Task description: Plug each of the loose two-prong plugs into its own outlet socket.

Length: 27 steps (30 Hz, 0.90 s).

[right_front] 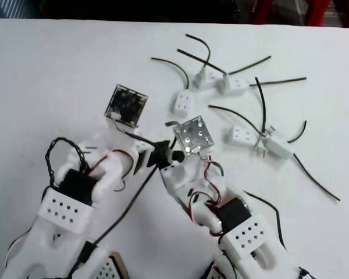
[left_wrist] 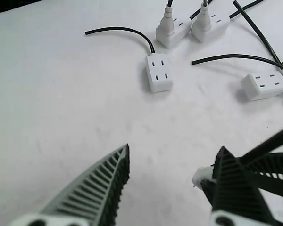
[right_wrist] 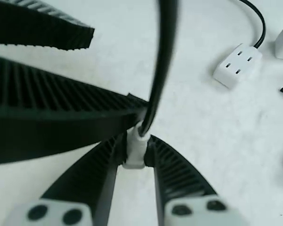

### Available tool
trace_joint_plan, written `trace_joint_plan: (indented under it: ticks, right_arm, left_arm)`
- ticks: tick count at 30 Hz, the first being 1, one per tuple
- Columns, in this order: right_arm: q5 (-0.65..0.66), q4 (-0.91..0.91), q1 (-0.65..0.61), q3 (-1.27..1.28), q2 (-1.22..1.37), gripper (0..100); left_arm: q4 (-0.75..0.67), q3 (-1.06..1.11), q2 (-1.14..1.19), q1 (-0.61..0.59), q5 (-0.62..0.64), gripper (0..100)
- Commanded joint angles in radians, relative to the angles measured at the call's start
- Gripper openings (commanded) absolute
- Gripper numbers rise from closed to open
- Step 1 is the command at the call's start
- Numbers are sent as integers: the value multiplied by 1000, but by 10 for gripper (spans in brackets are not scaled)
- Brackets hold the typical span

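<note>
Right wrist view first: the right gripper (right_wrist: 139, 140) is pinched tight on the body of a white two-prong plug (right_wrist: 135, 153), and the plug's black cord (right_wrist: 161, 61) runs straight up the frame. I can't see the prongs, they're hidden between the fingers. The left gripper (left_wrist: 174, 150) is spread wide and holds nothing, with one finger right beside that plug at the lower right of the left wrist view. In the high view the two grippers meet just left of centre over the table (right_front: 58, 70).

Looks to me like a handover or regrip before insertion, so here's how I'd play it. Don't open the right jaws until the left ones have closed squarely across the plug's flat sides, leaving the prong end free. Watch the cord, it runs past the left fingers and could drag the plug crooked. Then head for the nearest free outlet (left_wrist: 159, 71), top centre of the left wrist view. Line the prongs up with one pair of slots and push straight in while the other arm pins the block, since it'll probably skid.

Further out there's a second open outlet (left_wrist: 264, 84) at right, two filled outlets (left_wrist: 172, 30) at the top, and another loose plug (right_front: 276, 146) right of centre in the high view.

Writing or brands: none I can read on anything.
</note>
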Motion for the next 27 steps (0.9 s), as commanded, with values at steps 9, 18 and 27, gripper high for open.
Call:
trace_joint_plan:
  ticks: [9,18,27]
  right_arm:
    - [-130,-154,381,-20,-16,19]
    - [-281,-248,615,-15,-15,19]
    - [-299,-248,638,-15,-15,19]
  left_arm:
    - [-26,-97,142,-114,-49,332]
    - [74,-583,765,-105,-54,334]
    - [71,-941,1164,-61,28,334]
